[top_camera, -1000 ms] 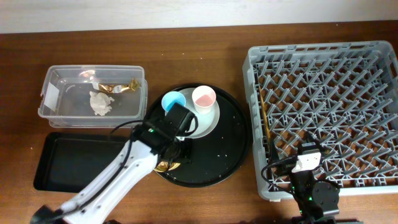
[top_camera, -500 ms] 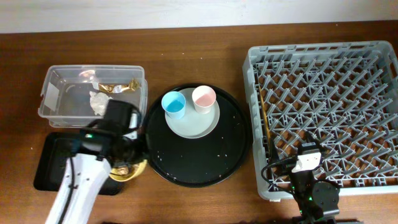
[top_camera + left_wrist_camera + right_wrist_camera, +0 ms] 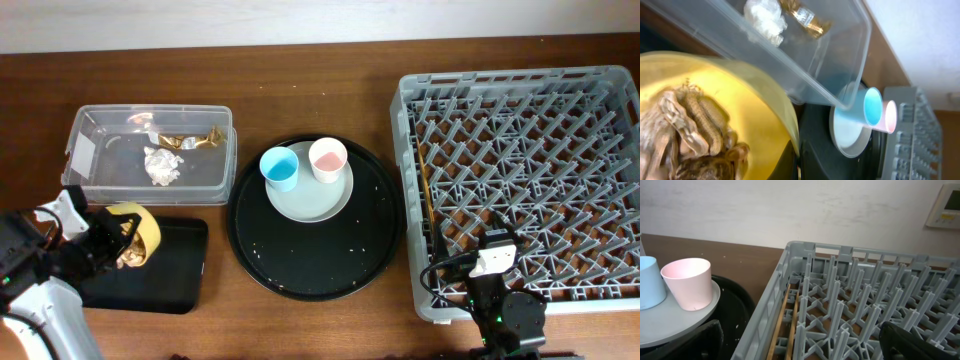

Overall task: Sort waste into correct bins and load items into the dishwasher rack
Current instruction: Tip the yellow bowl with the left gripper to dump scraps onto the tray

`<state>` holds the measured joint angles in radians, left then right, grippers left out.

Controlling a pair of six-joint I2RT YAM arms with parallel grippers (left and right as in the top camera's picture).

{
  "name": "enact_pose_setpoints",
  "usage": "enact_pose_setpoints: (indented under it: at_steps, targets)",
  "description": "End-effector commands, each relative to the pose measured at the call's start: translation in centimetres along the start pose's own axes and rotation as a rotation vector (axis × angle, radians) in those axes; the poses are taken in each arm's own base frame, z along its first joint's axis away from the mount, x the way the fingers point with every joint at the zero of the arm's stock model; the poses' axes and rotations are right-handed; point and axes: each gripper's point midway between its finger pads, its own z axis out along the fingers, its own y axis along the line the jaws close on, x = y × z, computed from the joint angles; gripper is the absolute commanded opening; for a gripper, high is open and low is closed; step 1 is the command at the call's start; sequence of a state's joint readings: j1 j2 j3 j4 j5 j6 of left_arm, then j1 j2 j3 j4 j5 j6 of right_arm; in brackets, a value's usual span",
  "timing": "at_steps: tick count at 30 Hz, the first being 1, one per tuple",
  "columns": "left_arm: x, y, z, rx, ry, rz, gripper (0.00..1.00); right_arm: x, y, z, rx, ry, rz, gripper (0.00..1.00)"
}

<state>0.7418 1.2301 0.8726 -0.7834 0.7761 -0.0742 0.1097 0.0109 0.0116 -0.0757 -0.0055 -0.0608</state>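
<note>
Over the black tray [image 3: 170,285], left pincer [image 3: 112,243] clamps the tilted yellow bowl [image 3: 140,230], seemingly to dump food scraps [image 3: 685,130]; right pincer [image 3: 805,342] gapes.

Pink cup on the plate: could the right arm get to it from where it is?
Probably yes. The pink cup stands uncovered on the plate, beside the rack, and the right arm has its fingers open and empty. Only the rack's low wall lies between.

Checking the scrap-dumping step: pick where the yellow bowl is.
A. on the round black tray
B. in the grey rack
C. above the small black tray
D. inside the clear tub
C: the yellow bowl is tipped up above the small black tray, with scraps inside it.
</note>
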Motion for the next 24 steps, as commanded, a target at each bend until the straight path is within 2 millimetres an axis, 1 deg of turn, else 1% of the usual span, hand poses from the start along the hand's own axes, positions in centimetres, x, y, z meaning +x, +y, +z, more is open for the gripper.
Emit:
enact_pose_setpoints:
  at_steps: [1, 4, 5, 6, 7, 9, 10, 12, 23, 24]
  targets:
    - [0.3, -0.6, 0.4, 0.156, -0.012, -0.003, 0.00, 0.2, 0.3, 0.0, -0.013, 0.002, -0.002, 0.99]
    - [0.4, 0.1, 1.0, 0.211, 0.003, -0.033, 0.00, 0.2, 0.3, 0.0, -0.013, 0.002, -0.002, 0.98]
    - [0.3, 0.0, 1.0, 0.257, 0.005, -0.056, 0.00, 0.2, 0.3, 0.0, -0.013, 0.002, -0.002, 0.98]
    - [0.0, -0.4, 0.8, 0.331, -0.006, -0.057, 0.00, 0.2, 0.3, 0.0, -0.013, 0.002, -0.002, 0.98]
    - [-0.2, -0.4, 0.7, 0.358, -0.011, -0.065, 0.00, 0.2, 0.3, 0.0, -0.013, 0.002, -0.002, 0.98]
    - [-0.6, 0.5, 0.3, 0.392, -0.032, -0.102, 0.00, 0.2, 0.3, 0.0, -0.013, 0.002, -0.002, 0.98]
    - [-0.8, 0.3, 0.0, 0.429, -0.043, -0.103, 0.00, 0.2, 0.3, 0.0, -0.013, 0.002, -0.002, 0.98]
    - [-1.4, -0.9, -1.1, 0.556, -0.079, -0.098, 0.00, 0.2, 0.3, 0.0, -0.013, 0.002, -0.002, 0.98]
    - [-0.6, -1.2, -1.4, 0.576, -0.048, -0.181, 0.00, 0.2, 0.3, 0.0, -0.013, 0.002, -0.002, 0.98]
    - [-0.6, -1.6, -1.6, 0.600, -0.044, -0.203, 0.00, 0.2, 0.3, 0.0, -0.013, 0.002, -0.002, 0.98]
